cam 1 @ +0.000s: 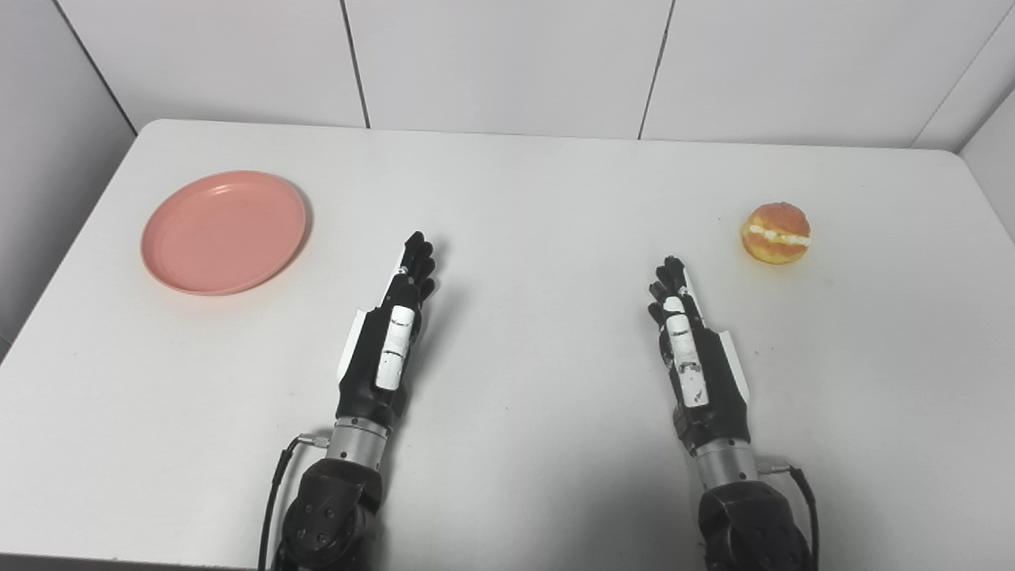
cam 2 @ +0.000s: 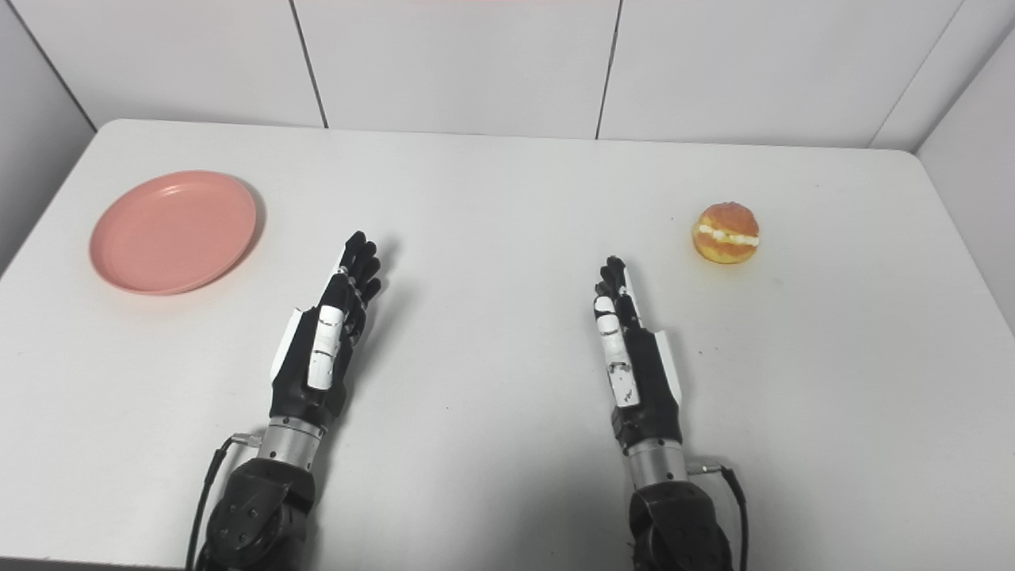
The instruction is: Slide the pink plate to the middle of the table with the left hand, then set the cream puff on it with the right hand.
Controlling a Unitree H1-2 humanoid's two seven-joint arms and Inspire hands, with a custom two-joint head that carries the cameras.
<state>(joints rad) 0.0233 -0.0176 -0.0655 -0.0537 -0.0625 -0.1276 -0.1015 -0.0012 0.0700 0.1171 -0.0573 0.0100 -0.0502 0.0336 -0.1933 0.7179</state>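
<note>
Right now you have both hands out over the white table [cam 1: 523, 198], neither holding anything. Your left hand [cam 1: 392, 337] is edge-on with its fingers stretched straight forward and slightly apart, empty, well short of the plate [cam 1: 224, 231]. The pink plate lies flat at the far left of the table, up and to the left of that hand, and has nothing on it. Your right hand [cam 1: 690, 349] is posed the same way, fingers extended and empty, pointing toward the far edge. The puff [cam 1: 776, 232] sits on the bare table at the far right, beyond and to the right of your right hand and apart from it. The middle of the table, between and ahead of your two hands, is plain white surface.
</note>
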